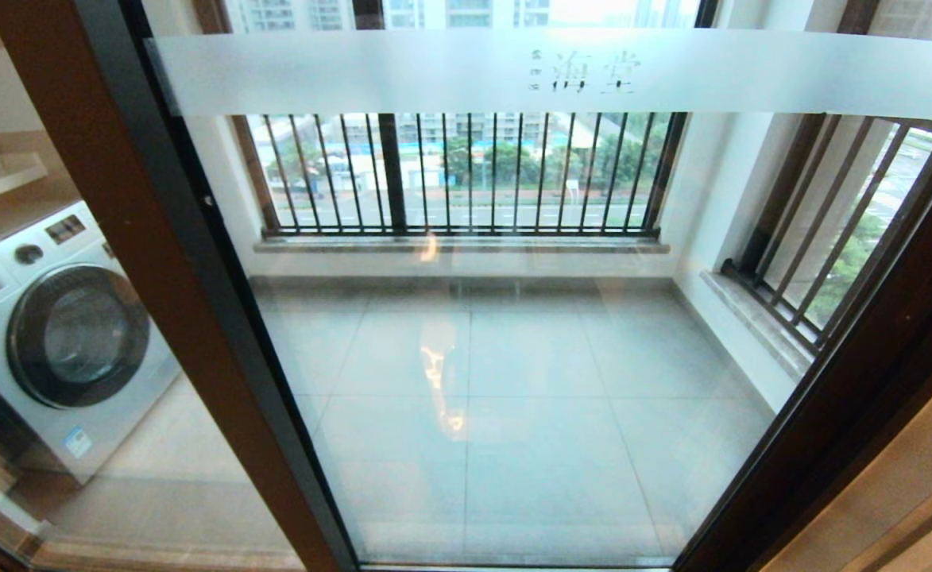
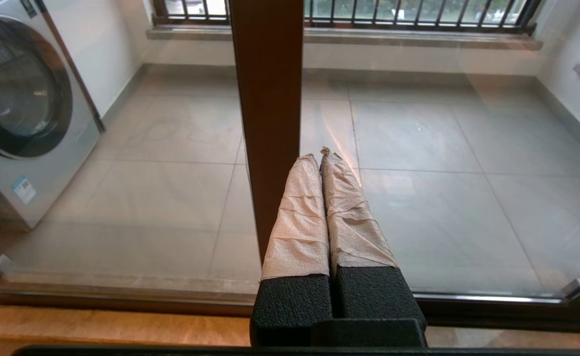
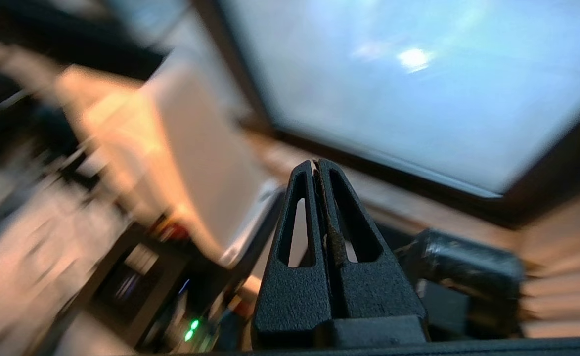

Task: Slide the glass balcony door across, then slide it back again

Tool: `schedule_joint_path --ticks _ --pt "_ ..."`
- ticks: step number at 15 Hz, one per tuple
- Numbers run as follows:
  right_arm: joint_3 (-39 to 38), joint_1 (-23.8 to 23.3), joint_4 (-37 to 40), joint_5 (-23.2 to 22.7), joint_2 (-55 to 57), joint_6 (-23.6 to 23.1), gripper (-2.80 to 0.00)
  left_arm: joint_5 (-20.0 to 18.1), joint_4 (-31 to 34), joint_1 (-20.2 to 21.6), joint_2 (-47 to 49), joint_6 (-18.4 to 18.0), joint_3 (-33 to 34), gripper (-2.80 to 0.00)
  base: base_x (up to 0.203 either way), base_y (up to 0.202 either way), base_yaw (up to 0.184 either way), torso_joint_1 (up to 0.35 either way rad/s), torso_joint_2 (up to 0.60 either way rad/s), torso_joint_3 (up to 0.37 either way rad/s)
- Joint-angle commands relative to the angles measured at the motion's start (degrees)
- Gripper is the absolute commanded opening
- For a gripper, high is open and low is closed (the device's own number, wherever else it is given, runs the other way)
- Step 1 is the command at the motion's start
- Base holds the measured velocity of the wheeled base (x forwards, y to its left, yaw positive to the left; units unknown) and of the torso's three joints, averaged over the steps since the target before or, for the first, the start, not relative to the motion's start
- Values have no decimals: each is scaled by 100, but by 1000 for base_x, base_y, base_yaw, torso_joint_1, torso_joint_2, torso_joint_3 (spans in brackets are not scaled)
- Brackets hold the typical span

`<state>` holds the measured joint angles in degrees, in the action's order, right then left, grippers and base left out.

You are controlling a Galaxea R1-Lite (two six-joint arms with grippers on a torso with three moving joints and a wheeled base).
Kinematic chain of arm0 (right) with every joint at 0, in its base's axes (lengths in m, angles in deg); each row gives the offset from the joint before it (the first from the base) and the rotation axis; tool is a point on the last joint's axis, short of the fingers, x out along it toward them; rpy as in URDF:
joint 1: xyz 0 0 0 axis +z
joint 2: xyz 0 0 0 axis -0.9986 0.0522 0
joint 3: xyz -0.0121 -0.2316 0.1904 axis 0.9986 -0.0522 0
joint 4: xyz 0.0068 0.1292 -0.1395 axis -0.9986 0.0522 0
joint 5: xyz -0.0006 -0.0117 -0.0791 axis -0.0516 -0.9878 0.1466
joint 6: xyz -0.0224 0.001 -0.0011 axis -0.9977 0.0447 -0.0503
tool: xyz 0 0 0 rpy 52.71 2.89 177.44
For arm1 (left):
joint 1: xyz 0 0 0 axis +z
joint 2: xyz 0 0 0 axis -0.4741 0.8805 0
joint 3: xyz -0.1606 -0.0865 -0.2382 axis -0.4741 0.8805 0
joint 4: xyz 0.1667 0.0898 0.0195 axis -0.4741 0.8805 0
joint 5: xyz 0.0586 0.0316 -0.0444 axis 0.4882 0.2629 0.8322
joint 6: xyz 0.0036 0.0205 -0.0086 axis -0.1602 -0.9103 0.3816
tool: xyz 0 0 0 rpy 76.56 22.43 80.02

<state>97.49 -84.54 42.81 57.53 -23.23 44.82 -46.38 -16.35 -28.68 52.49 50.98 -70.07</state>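
Glass balcony door (image 1: 497,318) fills the head view, its frosted band (image 1: 561,73) near the top and a washing machine (image 1: 52,334) beyond the pane on the left. Left hand (image 2: 321,154), fingers pressed together, points at the brown frame (image 2: 270,109). Right hand (image 3: 315,163) is likewise closed on nothing, away from the door.

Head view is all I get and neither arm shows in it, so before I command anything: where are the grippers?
Observer: The left gripper is shut, its cloth-wrapped fingers pointing at the brown door frame, with no contact visible.
Operator: And the right?
Observer: The right gripper is shut and empty, well short of the glass door.
Operator: Anything beside it?
Observer: Only the robot's own base with green lights below it.
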Motion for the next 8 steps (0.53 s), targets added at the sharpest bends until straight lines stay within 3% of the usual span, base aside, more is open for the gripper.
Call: schedule_joint_path --ticks 1,2,5,8 --pt "113 -558 76 15 -16 -331 -280 4 -2 3 7 4 2 -280 0 0 0 0 0 0" --pt "132 -631 223 35 -18 -626 -280 4 -2 -5 7 4 -3 -280 0 0 0 0 0 0" --pt "162 -616 1542 11 -24 -669 -280 4 -2 3 7 4 -6 -280 0 0 0 0 0 0" --pt "279 -611 1675 53 -29 -652 -280 4 -2 3 7 4 2 -280 0 0 0 0 0 0"
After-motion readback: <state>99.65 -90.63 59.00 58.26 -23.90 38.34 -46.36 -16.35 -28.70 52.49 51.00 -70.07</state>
